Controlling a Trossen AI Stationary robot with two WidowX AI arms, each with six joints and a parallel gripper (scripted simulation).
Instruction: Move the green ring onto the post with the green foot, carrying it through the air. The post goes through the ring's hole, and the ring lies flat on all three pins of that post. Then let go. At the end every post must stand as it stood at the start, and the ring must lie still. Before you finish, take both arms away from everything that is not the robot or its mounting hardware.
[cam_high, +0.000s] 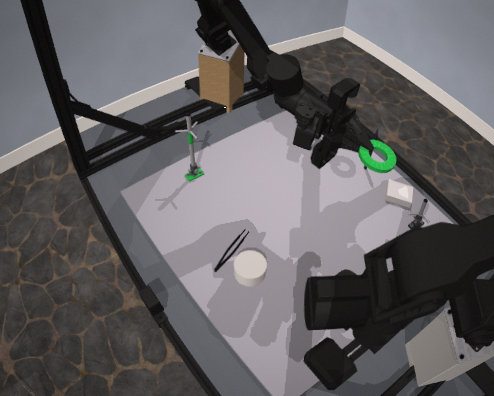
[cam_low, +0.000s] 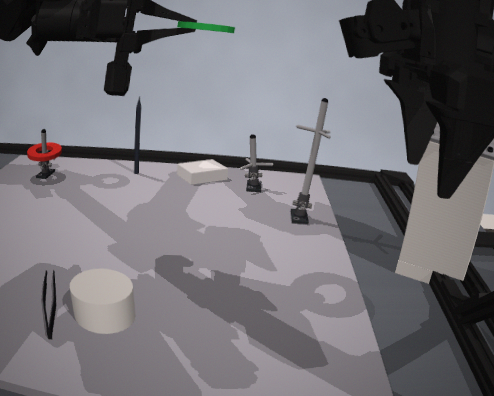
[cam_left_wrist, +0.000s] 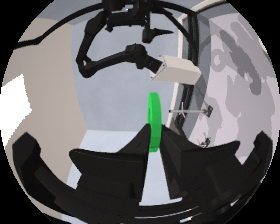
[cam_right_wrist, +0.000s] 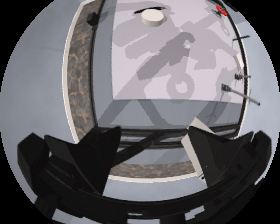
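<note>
The green ring (cam_high: 377, 156) is held flat, high in the air over the table's far right side; it shows edge-on in the exterior view (cam_low: 206, 26) and between the fingers in the left wrist view (cam_left_wrist: 153, 122). My left gripper (cam_high: 366, 148) is shut on the ring's rim. The post with the green foot (cam_high: 193, 152) stands upright at the far left of the mat, well apart from the ring, with its three pins near the top. My right gripper (cam_right_wrist: 156, 130) is open and empty, raised high above the table's near edge.
A white cylinder (cam_high: 250, 267) and black tweezers (cam_high: 231, 250) lie near the mat's front. A white block (cam_high: 399, 194) and a short post (cam_high: 419, 214) are at the right edge. A post with a red ring (cam_low: 44, 154), a dark spike (cam_low: 137, 135) and a tall post (cam_low: 311, 160) also stand there.
</note>
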